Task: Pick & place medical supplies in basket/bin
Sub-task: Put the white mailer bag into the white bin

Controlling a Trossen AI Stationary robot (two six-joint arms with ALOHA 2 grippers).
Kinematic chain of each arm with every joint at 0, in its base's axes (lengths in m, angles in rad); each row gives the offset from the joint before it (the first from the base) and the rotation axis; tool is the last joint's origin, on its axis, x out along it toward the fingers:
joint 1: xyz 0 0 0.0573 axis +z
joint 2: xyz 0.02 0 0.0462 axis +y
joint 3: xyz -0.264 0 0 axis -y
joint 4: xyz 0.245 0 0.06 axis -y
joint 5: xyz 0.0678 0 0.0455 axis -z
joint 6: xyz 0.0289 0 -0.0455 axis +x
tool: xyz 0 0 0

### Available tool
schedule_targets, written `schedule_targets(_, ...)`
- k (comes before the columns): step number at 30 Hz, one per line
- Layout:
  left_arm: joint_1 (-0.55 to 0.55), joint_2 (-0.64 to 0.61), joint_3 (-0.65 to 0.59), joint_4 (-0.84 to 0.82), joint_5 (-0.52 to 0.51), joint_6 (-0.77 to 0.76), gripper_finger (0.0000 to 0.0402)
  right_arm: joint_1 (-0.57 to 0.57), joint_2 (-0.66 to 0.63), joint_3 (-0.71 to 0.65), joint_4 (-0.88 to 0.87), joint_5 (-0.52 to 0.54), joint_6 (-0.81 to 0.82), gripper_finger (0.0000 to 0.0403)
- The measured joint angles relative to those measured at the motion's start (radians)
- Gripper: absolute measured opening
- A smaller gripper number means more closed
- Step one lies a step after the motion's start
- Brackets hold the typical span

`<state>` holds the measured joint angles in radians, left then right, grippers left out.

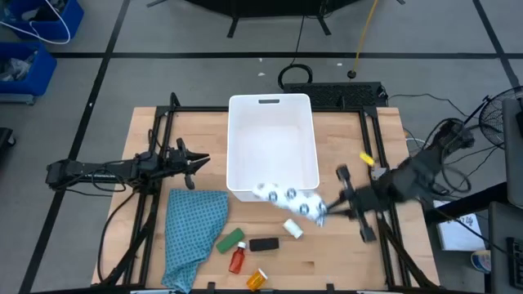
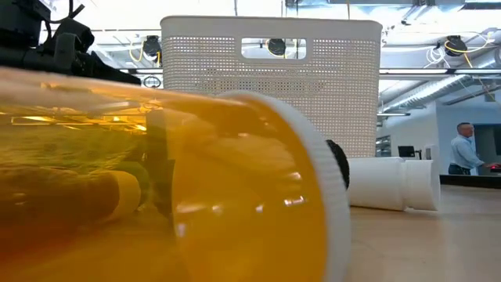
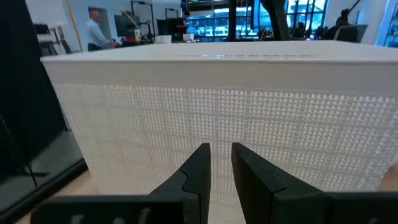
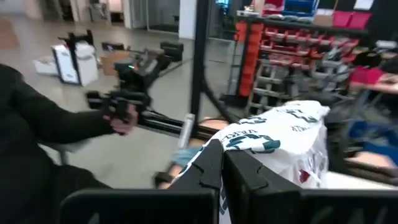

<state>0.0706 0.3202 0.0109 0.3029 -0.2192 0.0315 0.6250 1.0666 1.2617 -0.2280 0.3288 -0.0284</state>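
The white tub (image 1: 272,143) stands at the table's middle, far side. My right gripper (image 1: 325,209) is shut on the flat white dark-dotted packet (image 1: 288,198) by the tub's near right corner. The small white cylinder (image 1: 292,229) lies on its side just in front, and also shows in the low view (image 2: 391,184). The green block (image 1: 230,240), black block (image 1: 263,244), red bottle (image 1: 237,260) and orange bottle (image 1: 257,279) lie near the front edge. The orange bottle fills the low view (image 2: 156,188). My left gripper (image 1: 198,161) waits left of the tub, its fingers (image 3: 199,171) a narrow gap apart, empty. My right gripper pinches the packet between its two fingers at the end toward the table's right (image 4: 249,149). The fingers come from the table's right side. The packet reaches out past the fingertips, its far end (image 1: 263,193) over the tub's near rim; I cannot tell whether it touches the rim.
A teal patterned cloth (image 1: 192,233) lies at the front left, beside the green block. Black frame rails (image 1: 155,163) run along both table sides. A yellow piece (image 1: 367,160) lies right of the tub. A person (image 2: 466,149) stands far off in the room.
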Motion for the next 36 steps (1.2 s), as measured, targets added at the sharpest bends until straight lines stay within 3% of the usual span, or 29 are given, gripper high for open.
schedule_targets(7,0.0,0.0,0.0,-0.03,0.0,0.013,0.0067,-0.361,0.031,0.15,-0.257,-0.222,-0.153,0.0)
schedule_targets(14,0.0,0.0,0.0,-0.049,0.0,0.015,0.0067,-0.661,0.187,0.233,-0.392,-0.405,-0.293,0.0)
schedule_targets(16,0.0,0.0,0.0,-0.043,0.0,0.016,0.0067,-0.719,0.244,0.245,-0.431,-0.412,-0.331,0.0)
schedule_targets(23,0.0,0.0,0.0,-0.044,0.0,0.017,0.0067,-0.829,0.417,0.262,-0.496,-0.438,-0.535,0.0)
schedule_targets(29,0.0,0.0,0.0,-0.045,0.0,0.049,0.0067,-0.867,0.541,0.263,-0.483,-0.378,-0.667,0.0)
schedule_targets(36,0.0,0.0,0.0,-0.046,0.0,0.045,0.0067,-0.915,0.638,0.263,-0.472,-0.438,-0.858,0.0)
